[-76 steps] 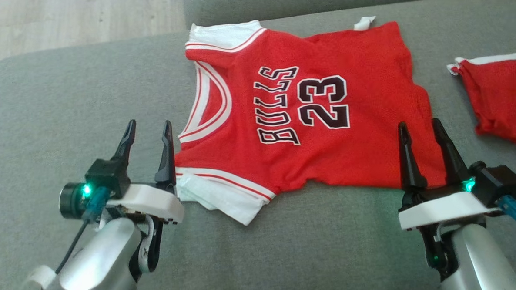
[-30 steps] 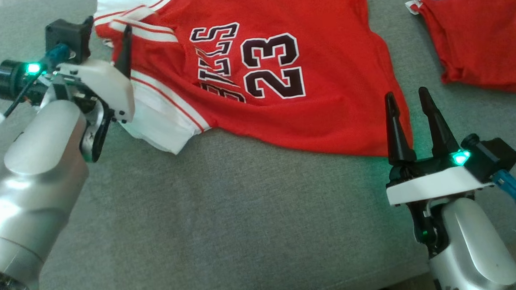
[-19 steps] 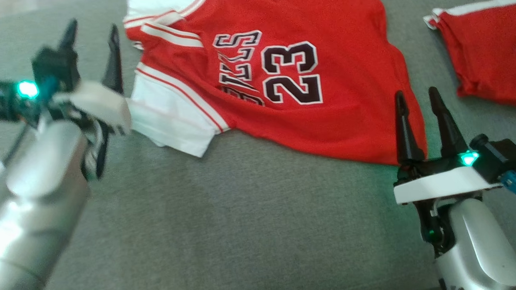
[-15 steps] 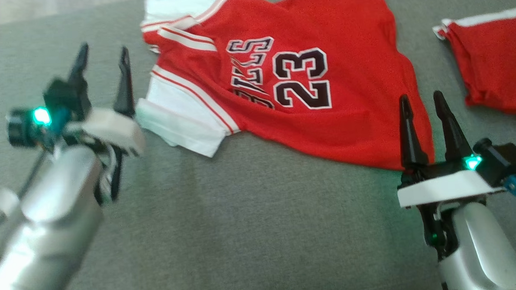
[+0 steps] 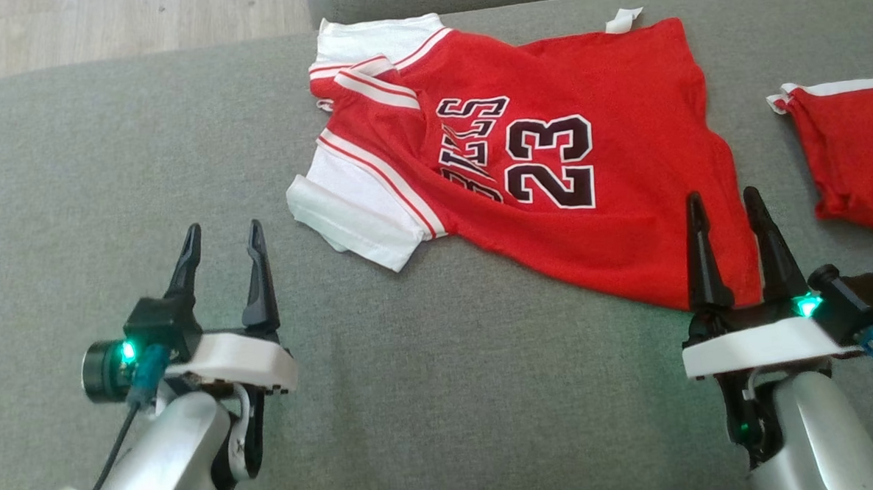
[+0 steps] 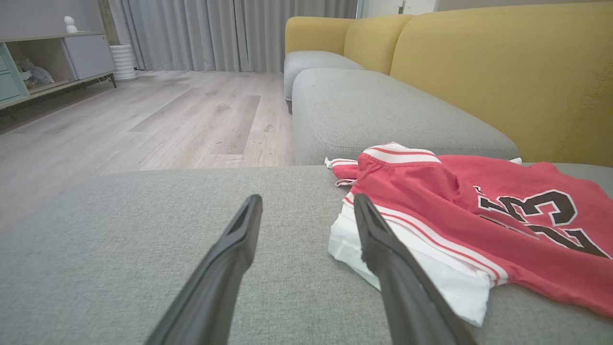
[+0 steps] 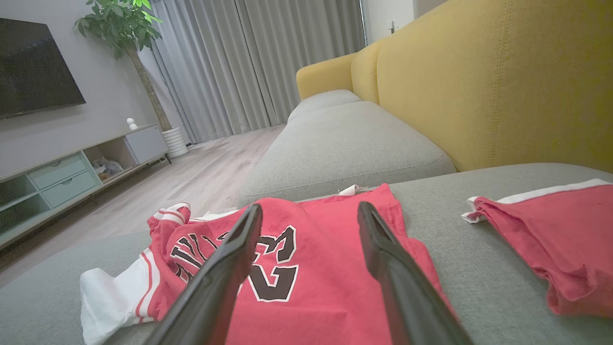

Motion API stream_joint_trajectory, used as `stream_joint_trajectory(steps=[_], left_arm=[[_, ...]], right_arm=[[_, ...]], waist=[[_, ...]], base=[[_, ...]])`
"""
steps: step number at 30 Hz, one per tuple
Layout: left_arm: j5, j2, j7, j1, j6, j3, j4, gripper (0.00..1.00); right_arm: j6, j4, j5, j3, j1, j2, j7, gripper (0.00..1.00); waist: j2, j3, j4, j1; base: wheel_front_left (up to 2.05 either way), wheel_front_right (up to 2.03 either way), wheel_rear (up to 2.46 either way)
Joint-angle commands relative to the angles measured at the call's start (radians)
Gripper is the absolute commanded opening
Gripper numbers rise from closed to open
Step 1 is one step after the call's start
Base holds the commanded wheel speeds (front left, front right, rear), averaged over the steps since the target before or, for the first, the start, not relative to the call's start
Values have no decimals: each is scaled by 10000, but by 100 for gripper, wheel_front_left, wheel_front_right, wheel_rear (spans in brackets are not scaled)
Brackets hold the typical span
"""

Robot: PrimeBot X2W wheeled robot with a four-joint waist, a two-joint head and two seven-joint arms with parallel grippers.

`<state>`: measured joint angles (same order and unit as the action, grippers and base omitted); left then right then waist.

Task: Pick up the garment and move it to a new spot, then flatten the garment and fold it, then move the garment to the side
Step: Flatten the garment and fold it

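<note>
A red jersey (image 5: 596, 194) with white trim and a black "23" lies on the grey sofa cushion (image 5: 428, 393), its left shoulder folded over toward the number so the lettering is partly covered. In the left wrist view the jersey (image 6: 479, 225) sits just right of my fingers, and in the right wrist view the jersey (image 7: 316, 282) lies under and beyond them. My left gripper (image 5: 222, 236) stands open over bare cushion, down-left of the white sleeve. At the jersey's lower right hem my right gripper (image 5: 726, 203) is open and holds nothing.
A second red garment with a white band (image 5: 856, 160) lies at the cushion's right edge. A wooden floor (image 5: 132, 22) lies beyond the far left edge. The yellow sofa back (image 7: 503, 81) rises behind the cushion.
My left gripper had carried the jersey's shoulder over toward the number, let it go and drew back to the lower left. The head camera shifted meanwhile. The right gripper kept its place.
</note>
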<state>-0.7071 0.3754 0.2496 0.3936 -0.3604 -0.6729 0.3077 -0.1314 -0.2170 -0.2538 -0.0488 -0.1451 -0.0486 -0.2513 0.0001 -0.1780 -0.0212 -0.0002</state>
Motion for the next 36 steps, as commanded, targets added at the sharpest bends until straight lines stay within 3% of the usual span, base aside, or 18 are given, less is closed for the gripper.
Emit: stream_joint_trajectory(steps=[1, 5, 15, 24, 36], left_arm=[[218, 202, 119, 354, 70, 561, -367, 100], [352, 263, 96, 459, 301, 457, -262, 100], [585, 450, -1332, 1776, 1186, -299, 1019, 100], [628, 364, -1841, 2832, 1469, -405, 2700, 100], [692, 135, -1986, 3423, 1871, -698, 3819, 100]], right_arm=[[7, 420, 79, -250, -125, -16, -105, 100], [7, 462, 76, -331, -161, -16, -105, 100], [7, 428, 7, -559, -403, -16, -105, 100], [7, 423, -61, -630, -618, -16, -105, 100], [7, 391, -99, -601, -737, -16, -105, 100]], waist=[[-1, -75, 0, 2], [-1, -222, -54, 2], [-1, -801, -537, 2], [-1, -1371, -1083, 2], [-1, -1648, -1314, 2]], base=[[0, 0, 0], [0, 0, 0], [0, 0, 0], [0, 0, 0], [0, 0, 0]])
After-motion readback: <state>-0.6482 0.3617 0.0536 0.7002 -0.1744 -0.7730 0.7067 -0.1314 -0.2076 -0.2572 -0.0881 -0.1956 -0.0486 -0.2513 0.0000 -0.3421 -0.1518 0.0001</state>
